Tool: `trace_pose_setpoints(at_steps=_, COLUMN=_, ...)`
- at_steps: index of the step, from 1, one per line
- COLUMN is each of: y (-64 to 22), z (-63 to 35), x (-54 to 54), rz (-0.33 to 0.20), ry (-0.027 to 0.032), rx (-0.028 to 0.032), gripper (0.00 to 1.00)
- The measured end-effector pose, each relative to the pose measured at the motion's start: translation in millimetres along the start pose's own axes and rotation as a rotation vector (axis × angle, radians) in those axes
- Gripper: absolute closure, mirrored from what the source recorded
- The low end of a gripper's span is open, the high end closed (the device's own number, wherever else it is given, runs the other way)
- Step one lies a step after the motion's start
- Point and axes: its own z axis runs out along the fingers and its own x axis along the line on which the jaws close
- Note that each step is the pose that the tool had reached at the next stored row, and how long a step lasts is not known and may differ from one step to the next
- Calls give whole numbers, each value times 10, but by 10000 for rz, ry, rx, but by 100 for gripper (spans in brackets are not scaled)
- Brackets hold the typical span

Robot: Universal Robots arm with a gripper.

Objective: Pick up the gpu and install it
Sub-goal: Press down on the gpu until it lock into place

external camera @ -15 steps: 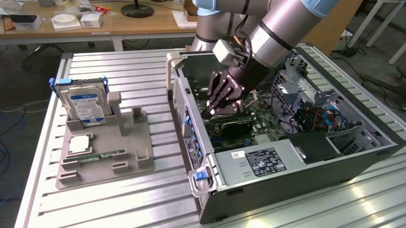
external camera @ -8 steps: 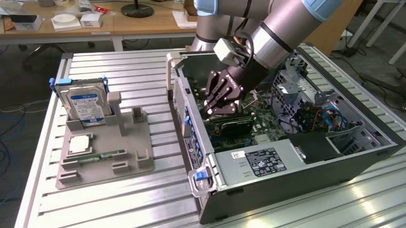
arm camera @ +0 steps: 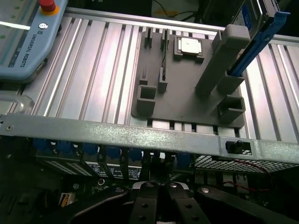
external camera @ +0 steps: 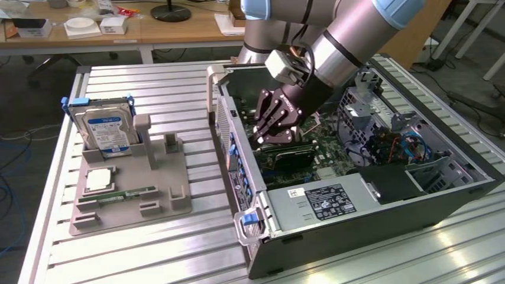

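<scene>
This is a robotics lab or test workshop set up for computer assembly. The work surface is a ribbed aluminium profile table (external camera: 158, 236), the kind built for bolting down rigs, and an open desktop computer case (external camera: 379, 195) lies on it with its motherboard exposed. Beside it sits a grey fixture tray (external camera: 130, 177) with moulded slots that hold parts upright, including a hard drive (external camera: 106, 127). An industrial robot arm (external camera: 347, 35) reaches over the case, and a teach pendant (arm camera: 25, 39) marked Universal Robots lies on the table edge. Behind stand wooden desks (external camera: 150, 29) with small boxes and cables on the floor.
</scene>
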Motion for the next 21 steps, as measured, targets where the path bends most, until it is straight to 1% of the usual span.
trace_pose_setpoints(at_steps=6, y=-8, z=18, x=-8, rz=0, ry=-2, rx=-8, gripper=90)
trace_pose_setpoints(at_steps=15, y=-29, z=52, x=-20, rz=5, ry=0, rx=-65, gripper=90)
trace_pose_setpoints(at_steps=20, y=-46, z=81, x=-19, rz=5, ry=-6, rx=-98, gripper=90)
trace_pose_setpoints(at_steps=21, y=-50, z=89, x=-20, rz=0, ry=-17, rx=-102, gripper=90)
